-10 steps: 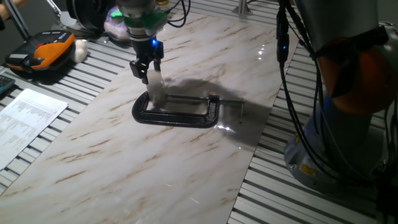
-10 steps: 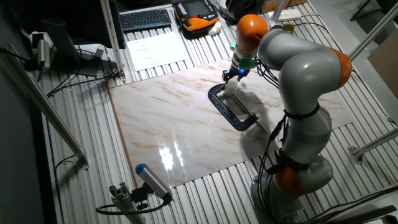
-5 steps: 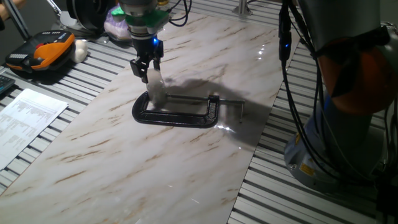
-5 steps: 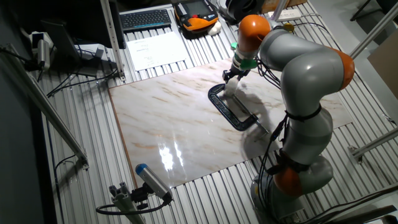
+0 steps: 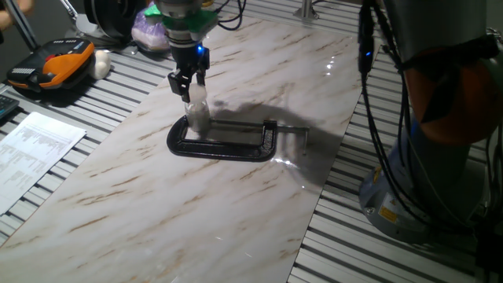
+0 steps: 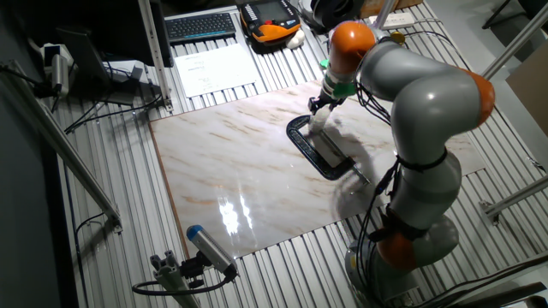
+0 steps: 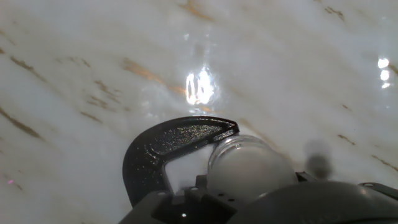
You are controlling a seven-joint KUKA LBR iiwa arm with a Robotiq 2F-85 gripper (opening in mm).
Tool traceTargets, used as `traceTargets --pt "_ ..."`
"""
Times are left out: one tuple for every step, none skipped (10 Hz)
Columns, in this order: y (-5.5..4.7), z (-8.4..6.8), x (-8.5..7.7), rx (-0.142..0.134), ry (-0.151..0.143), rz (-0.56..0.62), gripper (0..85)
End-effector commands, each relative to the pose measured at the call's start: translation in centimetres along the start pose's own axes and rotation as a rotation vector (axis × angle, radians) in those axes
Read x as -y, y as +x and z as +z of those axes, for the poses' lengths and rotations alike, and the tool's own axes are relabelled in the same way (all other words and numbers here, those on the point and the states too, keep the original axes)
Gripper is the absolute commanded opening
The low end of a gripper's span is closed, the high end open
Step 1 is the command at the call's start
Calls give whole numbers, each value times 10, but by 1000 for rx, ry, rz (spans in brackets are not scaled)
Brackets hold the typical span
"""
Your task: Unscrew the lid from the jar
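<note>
Jar (image 5: 198, 115) clear, whitish inside, upright in C-clamp (image 5: 224, 141).

The lid cannot be made out (too small from both sides), and the hand (image 5: 187, 82) hides the jar's (image 5: 197, 115) top.

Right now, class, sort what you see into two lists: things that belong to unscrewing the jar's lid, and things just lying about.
Belonging to the job:
- jar, held in the black C-clamp
- lid on top of the jar
- pincer, down at the lid

Just lying about:
- printed paper
- orange and black device
- keyboard
</note>
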State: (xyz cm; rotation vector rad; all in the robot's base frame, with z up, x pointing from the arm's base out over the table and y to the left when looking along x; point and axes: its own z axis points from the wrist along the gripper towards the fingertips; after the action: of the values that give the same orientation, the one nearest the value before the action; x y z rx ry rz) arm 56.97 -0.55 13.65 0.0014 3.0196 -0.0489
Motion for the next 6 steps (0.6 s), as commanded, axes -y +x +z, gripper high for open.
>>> traceTargets --pt "1 -1 0 0 -31 8 0" --pt "1 -1 0 -20 -41 6 0" --pt "0 0 1 -41 -63 20 0" --pt "0 0 2 -44 -70 20 0" --pt "1 -1 4 -44 -70 19 0" --pt "1 -1 6 -34 -72 14 0"
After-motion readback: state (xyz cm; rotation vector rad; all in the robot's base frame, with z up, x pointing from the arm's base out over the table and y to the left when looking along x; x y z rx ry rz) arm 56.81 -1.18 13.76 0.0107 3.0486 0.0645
